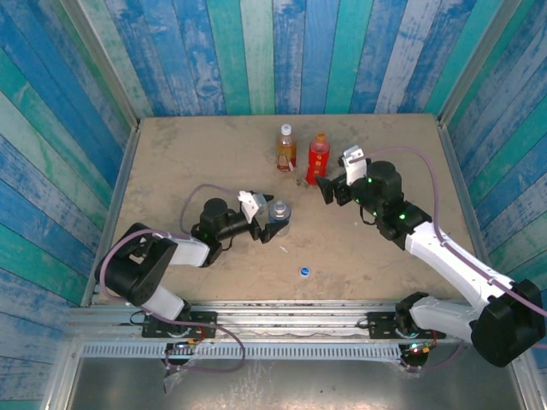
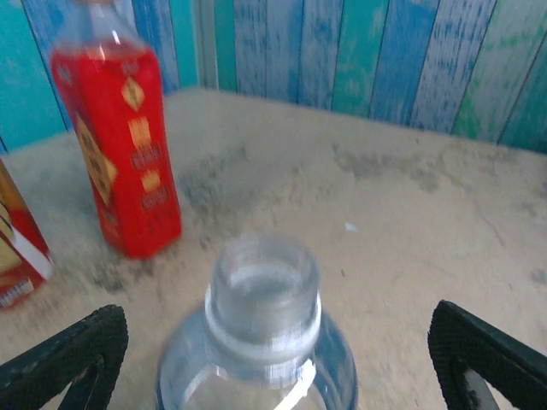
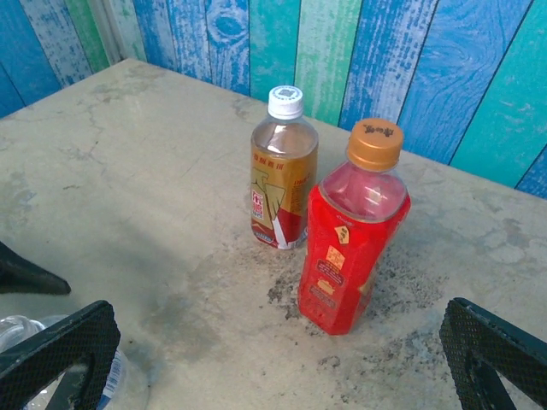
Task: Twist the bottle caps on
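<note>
**While both pincers gape, the clear bottle stands uncapped**

Although two of the bottles already wear their caps, the third has an open mouth. The clear bottle [image 1: 279,213] stands upright near the middle of the worktop [image 1: 188,162]. In the left wrist view its bare threaded neck [image 2: 263,295] shows no cap. The left pincer [image 1: 272,219] is spread wide around it, a dark finger [image 2: 64,359] off to each side, with worktop showing between the fingers and the bottle. It grips nothing.

The blue cap [image 1: 304,272] lies loose on the worktop, toward the near edge and apart from the clear bottle. It sits roughly between the two arms.

Farther back, the amber tea bottle [image 3: 282,184] and the red bottle [image 3: 350,248] stand upright just beside each other, the tea bottle to the left. The white cap [image 3: 285,101] sits on the tea bottle and the orange cap [image 3: 374,143] on the red one. How tightly either is screwed down cannot be told.

The right pincer [image 1: 326,190] hangs just in front of the red bottle, pointing toward the pair. Its jaws are fully apart in its own wrist view, one finger [image 3: 55,354] at each lower corner, and it holds nothing.
</note>
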Robot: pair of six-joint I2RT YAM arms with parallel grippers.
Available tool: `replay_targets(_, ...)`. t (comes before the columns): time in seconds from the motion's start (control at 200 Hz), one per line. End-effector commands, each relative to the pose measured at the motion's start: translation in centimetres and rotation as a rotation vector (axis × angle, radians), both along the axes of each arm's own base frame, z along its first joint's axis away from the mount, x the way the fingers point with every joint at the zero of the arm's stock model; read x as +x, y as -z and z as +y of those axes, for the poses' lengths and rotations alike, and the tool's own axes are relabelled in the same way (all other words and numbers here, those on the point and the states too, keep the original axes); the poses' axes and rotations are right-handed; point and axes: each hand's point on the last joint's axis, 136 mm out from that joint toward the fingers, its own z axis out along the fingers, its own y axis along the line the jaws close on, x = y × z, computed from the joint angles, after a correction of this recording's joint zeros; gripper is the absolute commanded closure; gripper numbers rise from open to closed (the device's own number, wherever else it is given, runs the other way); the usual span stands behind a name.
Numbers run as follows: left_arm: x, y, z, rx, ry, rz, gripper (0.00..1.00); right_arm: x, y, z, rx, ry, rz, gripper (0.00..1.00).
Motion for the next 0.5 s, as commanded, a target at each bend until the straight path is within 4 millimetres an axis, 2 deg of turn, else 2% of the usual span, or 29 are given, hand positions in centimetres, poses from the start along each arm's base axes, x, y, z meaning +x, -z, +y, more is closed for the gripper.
replay_targets(0.0, 0.1, -1.9, 0.5, -0.087, -0.038, -0.109, 0.06, -0.4, 0.4, 0.0, 0.013, -0.010, 0.015, 0.00)
replay_targets(0.335, 0.0, 0.7, -0.1, -0.122, 0.003, -0.069, 0.06, -1.4, 0.6, -0.4, 0.038, -0.014, -0.003, 0.00)
replay_targets(0.496, -0.3, 1.5, -0.7, -0.104, 0.050, -0.067, 0.02, -1.5, 0.5, -0.5, 0.037, -0.014, -0.005, 0.00)
